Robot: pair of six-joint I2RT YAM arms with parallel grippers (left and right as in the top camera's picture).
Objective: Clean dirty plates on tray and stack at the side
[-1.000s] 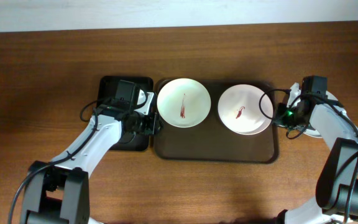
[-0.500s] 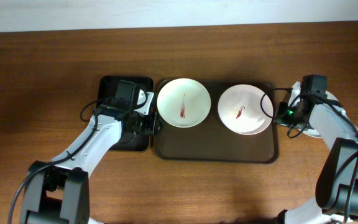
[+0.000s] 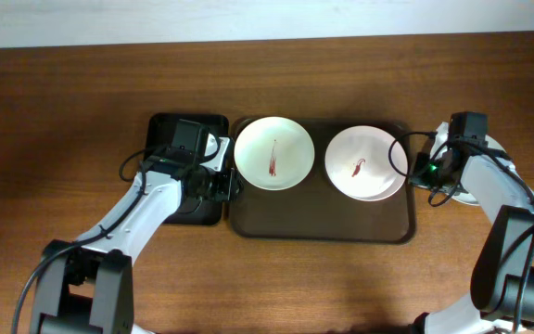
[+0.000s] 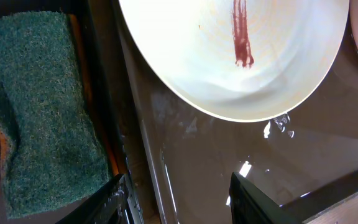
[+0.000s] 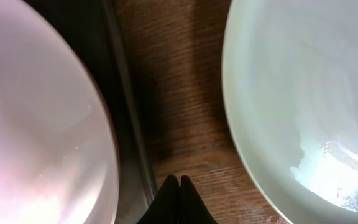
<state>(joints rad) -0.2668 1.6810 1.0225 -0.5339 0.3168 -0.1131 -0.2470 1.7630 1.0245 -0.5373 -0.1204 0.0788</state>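
Observation:
Two white plates lie on the dark-brown tray point(image 3: 323, 227), each with a dark-red smear: the left plate point(image 3: 274, 153) and the right plate point(image 3: 364, 164). The pale mint-green plate point(image 3: 472, 196) lies on the table right of the tray, mostly under my right arm, and looks wiped in the right wrist view point(image 5: 303, 93). My left gripper point(image 3: 225, 184) is open and empty, low over the tray's left rim point(image 4: 148, 143), just short of the left plate point(image 4: 229, 56). My right gripper point(image 5: 179, 199) is shut and empty over bare wood between the tray's right rim point(image 5: 129, 143) and the mint plate.
A smaller black tray point(image 3: 188, 125) stands left of the brown tray and holds a green sponge point(image 4: 42, 112) with an orange edge. The right white plate point(image 5: 36, 124) fills the left of the right wrist view. Brown wooden table all around.

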